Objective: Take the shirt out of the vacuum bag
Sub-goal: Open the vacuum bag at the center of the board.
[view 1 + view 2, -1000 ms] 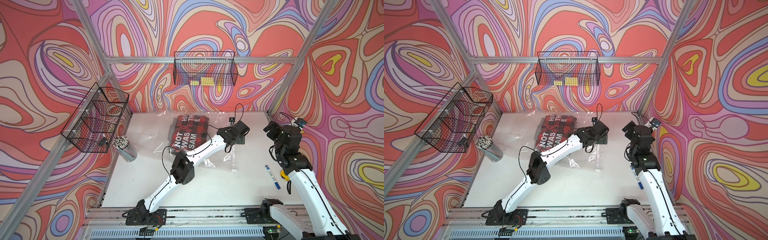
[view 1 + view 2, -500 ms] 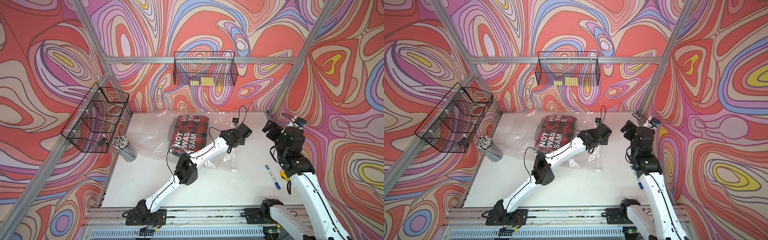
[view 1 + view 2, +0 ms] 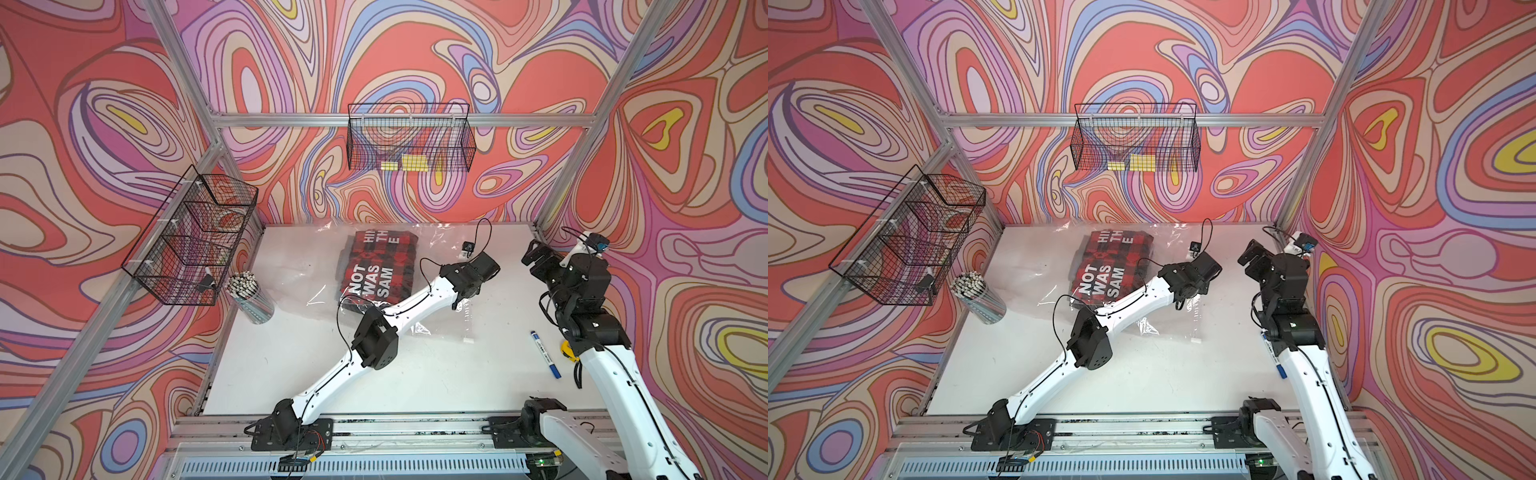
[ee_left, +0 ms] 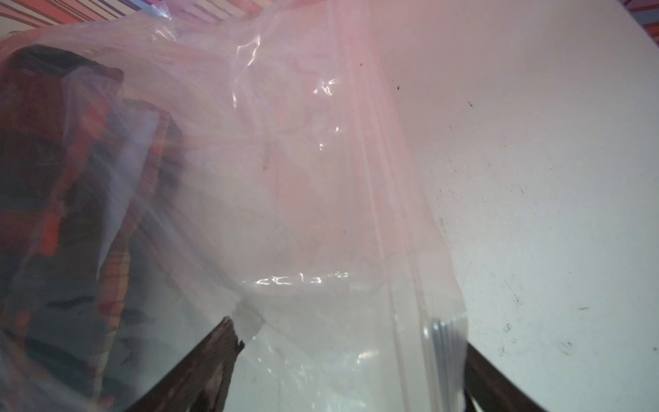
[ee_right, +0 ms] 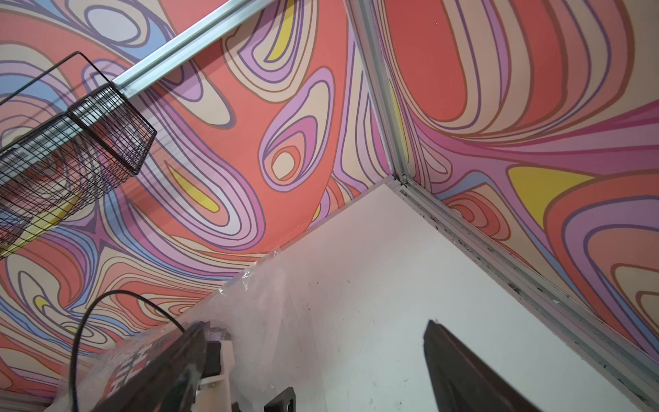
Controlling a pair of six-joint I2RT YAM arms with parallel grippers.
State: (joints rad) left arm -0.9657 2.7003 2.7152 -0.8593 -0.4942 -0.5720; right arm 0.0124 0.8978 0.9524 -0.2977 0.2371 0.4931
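We judge the bag (image 4: 285, 199) slick and floppy; our left hand (image 4: 347, 335) straddles its zip edge (image 4: 399, 214), jaws wide; grip there. Right hand (image 5: 315, 324) gapes empty.

Left arm (image 3: 419, 297) stretched forward, left fingers (image 4: 210, 364) apparently spread; right arm (image 3: 611, 374) raised, right fingers (image 5: 460, 371) apart.

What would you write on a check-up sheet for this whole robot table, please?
Surface: white table, lightly scuffed.
Job's things: clear vacuum bag lies at the back; folded red-and-black shirt inside it.
Clutter: blue marker near the right arm; cup of sticks at the left edge.
Hands: left hand open astride the bag's zip edge; right hand open, raised, empty.
Cables: black cable loops above the bag from the left wrist.
Surroundings: swirly walls; a wire basket on the back wall, another on the left.
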